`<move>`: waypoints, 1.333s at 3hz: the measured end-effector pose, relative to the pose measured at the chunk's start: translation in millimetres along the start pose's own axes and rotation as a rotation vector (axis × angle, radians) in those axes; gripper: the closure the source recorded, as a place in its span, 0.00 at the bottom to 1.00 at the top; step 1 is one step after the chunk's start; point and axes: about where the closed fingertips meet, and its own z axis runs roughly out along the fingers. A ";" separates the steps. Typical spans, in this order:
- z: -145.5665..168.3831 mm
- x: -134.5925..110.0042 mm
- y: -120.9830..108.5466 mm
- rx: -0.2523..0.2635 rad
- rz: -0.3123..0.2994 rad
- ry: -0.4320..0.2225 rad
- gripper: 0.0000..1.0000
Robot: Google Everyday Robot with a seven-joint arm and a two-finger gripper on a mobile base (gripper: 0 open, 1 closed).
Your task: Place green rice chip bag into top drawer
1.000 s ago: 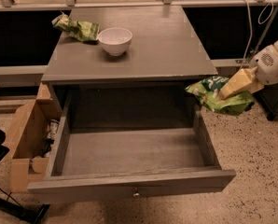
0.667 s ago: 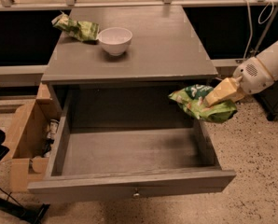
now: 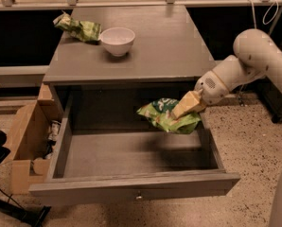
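The green rice chip bag (image 3: 165,116) is bright green with a dark logo patch. It hangs in the air over the right rear part of the open top drawer (image 3: 131,186). My gripper (image 3: 184,108) comes in from the right on a white arm and is shut on the bag's right side. The drawer is pulled out wide, grey, with a small round knob (image 3: 139,197) on its front panel. The bag sits above the drawer floor, not touching it.
On the cabinet top (image 3: 169,51) stand a white bowl (image 3: 117,40) and a paler yellow-green bag (image 3: 78,28) at the back left. A cardboard box (image 3: 23,141) with items stands on the floor to the left of the drawer. A rail runs along the back.
My gripper has carried the green bag leftward, from outside the drawer's right side to over the drawer's right rear interior, and a little lower.
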 end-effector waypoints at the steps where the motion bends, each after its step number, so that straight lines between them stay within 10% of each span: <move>1: 40.5 -10.1 15.5 0.049 -0.047 0.044 1.00; 2: 52.3 0.2 3.5 0.130 -0.047 0.052 0.98; 4: 55.7 -0.1 3.6 0.129 -0.049 0.057 0.53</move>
